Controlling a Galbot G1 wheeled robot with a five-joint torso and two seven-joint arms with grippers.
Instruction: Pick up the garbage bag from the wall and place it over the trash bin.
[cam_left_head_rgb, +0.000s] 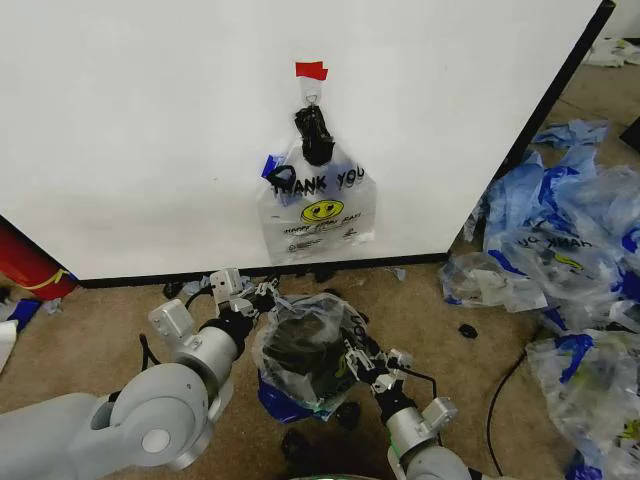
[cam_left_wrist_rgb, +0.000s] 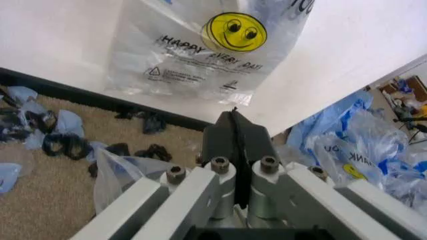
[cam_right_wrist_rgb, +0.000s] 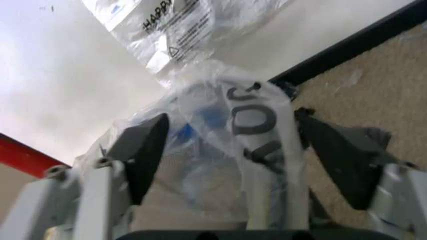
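Garbage bag drapes over the trash bin, lower centre; left hand pressed together at its rim, right hand spread around it.

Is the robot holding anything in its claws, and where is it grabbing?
Nothing is gripped. The left gripper is shut on air. The right gripper is open around the bag on the bin, not pinching it.

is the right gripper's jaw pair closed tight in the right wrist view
No, the right gripper stands open, its fingers spread around the bagged trash bin.
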